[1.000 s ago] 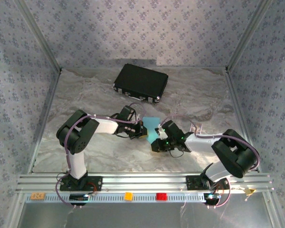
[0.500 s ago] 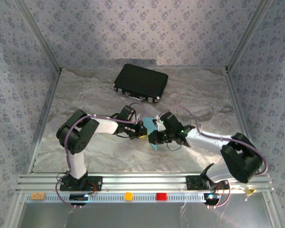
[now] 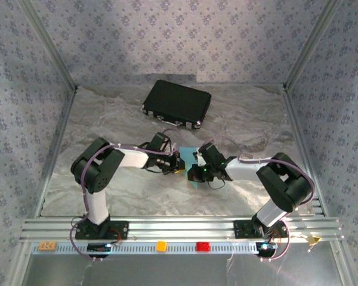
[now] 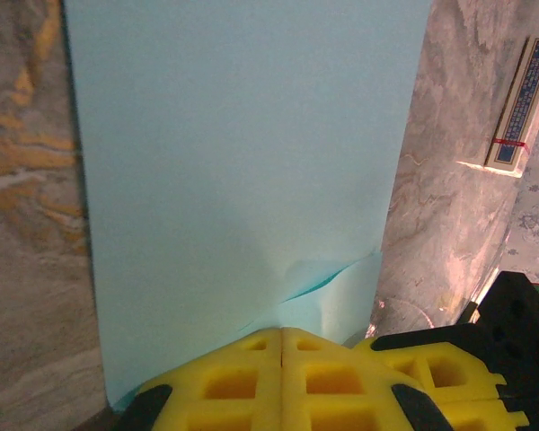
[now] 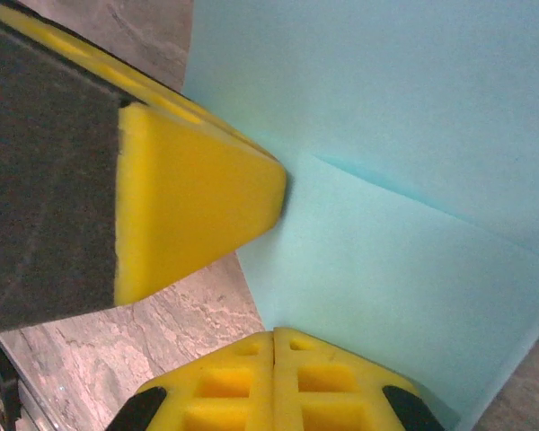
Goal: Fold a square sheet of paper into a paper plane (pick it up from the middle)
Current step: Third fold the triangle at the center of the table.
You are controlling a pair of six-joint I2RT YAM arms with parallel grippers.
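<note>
The square sheet of paper (image 3: 189, 154) is light blue and lies under the two grippers at the middle of the table. It spans the left wrist view (image 4: 242, 162), where a small folded flap curls up near the jaws. In the right wrist view the paper (image 5: 413, 135) shows a second layer folded over along a slanted crease. My left gripper (image 3: 178, 163) (image 4: 281, 332) is shut on the sheet's near edge. My right gripper (image 3: 194, 173) (image 5: 274, 334) is shut on the sheet's edge right beside it. The left gripper's yellow fingers (image 5: 189, 197) point at the crease.
A black rectangular case (image 3: 177, 103) lies at the back of the marbled table (image 3: 107, 125). Patterned walls close in the back and both sides. The aluminium rail (image 3: 179, 229) with both arm bases runs along the near edge.
The right arm has swung left and stretched toward the left gripper, and its jaws have closed on the paper's edge. The left arm has stayed still, holding the sheet.
</note>
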